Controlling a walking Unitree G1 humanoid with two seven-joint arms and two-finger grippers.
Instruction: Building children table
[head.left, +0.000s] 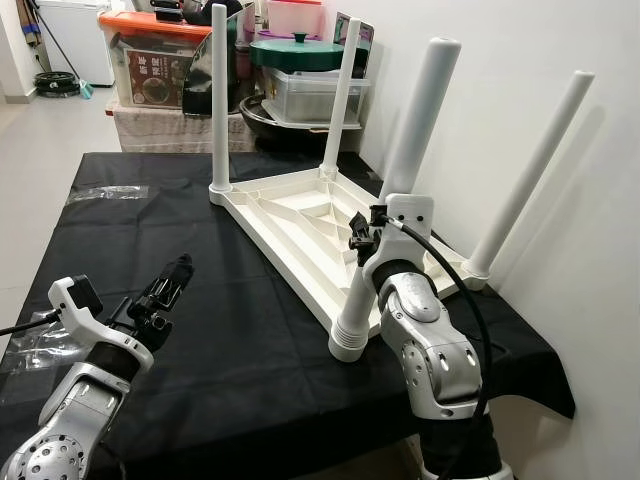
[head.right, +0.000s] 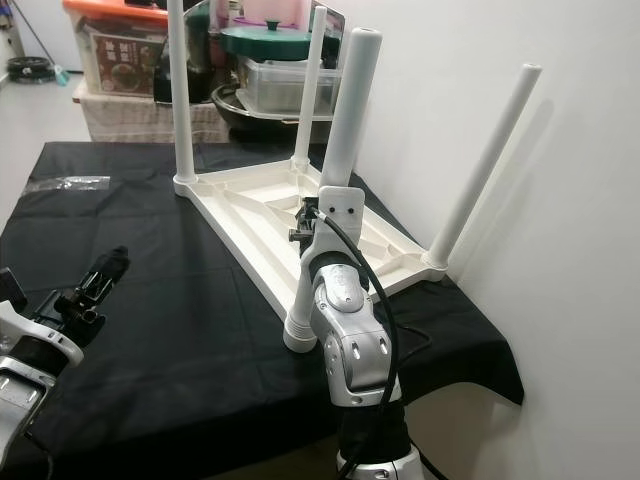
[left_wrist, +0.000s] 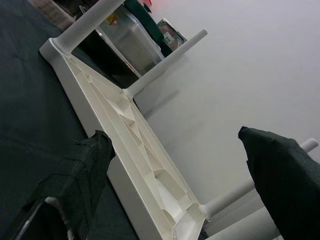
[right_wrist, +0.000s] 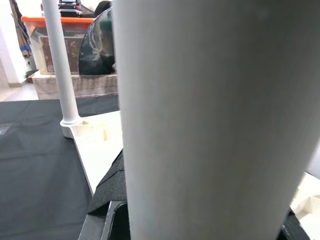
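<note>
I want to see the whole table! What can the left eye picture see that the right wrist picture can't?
Left eye view: the whole upside-down table, four legs up, and the left gripper open above the black cloth. Right wrist view: a huge close-up of the near leg, which the right gripper clasps. Both: the far leg and the orange-lidded box.

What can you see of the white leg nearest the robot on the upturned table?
The nearest leg is a smooth white plastic-looking tube with a rounded cap, seated in the corner socket of the upside-down tabletop on the black cloth. It points up, tilted toward the wall. The right claw is against it about midway; the right wrist view shows it between the black fingers.
</note>
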